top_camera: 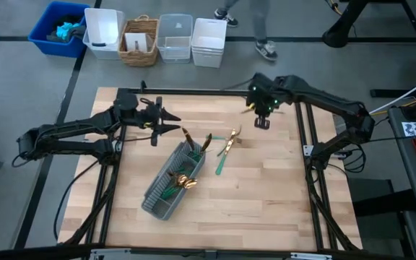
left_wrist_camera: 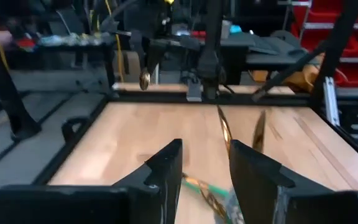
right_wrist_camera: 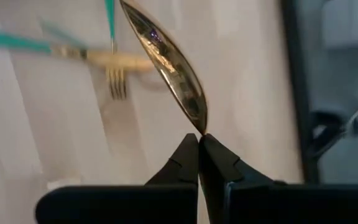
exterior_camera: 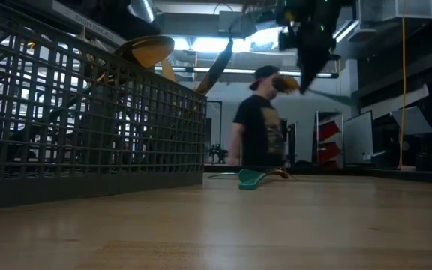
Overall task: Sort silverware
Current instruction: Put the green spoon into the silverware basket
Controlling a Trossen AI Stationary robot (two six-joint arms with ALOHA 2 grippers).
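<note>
My right gripper (top_camera: 260,110) hovers over the table's far right part, shut on a gold-headed spoon (right_wrist_camera: 173,68) with a slim green handle (exterior_camera: 337,97). My left gripper (top_camera: 166,120) is open above the far left part, just beyond the far end of the grey mesh caddy (top_camera: 170,182), and touches nothing. In the caddy, gold heads (top_camera: 184,180) lie low in the middle, and two pieces (top_camera: 197,141) stand up at its far end. A fork and other loose pieces (top_camera: 227,149) lie flat on the wood to the right of the caddy. My right gripper pinches the spoon by the neck, where its gold bowl (right_wrist_camera: 201,129) meets the handle, only at the free ends of the two fingers (right_wrist_camera: 188,158). The spoon is lifted clear of the table. Its bowl (exterior_camera: 287,82) and green handle stick out past the fingertips.
Beyond the far edge stand a blue bin (top_camera: 60,29), white and clear tubs (top_camera: 175,36) and a wicker basket (top_camera: 139,42). A person (exterior_camera: 265,120) stands behind the table. A black frame (top_camera: 193,92) borders the wooden top. Bare wood lies at the near right (top_camera: 266,209).
</note>
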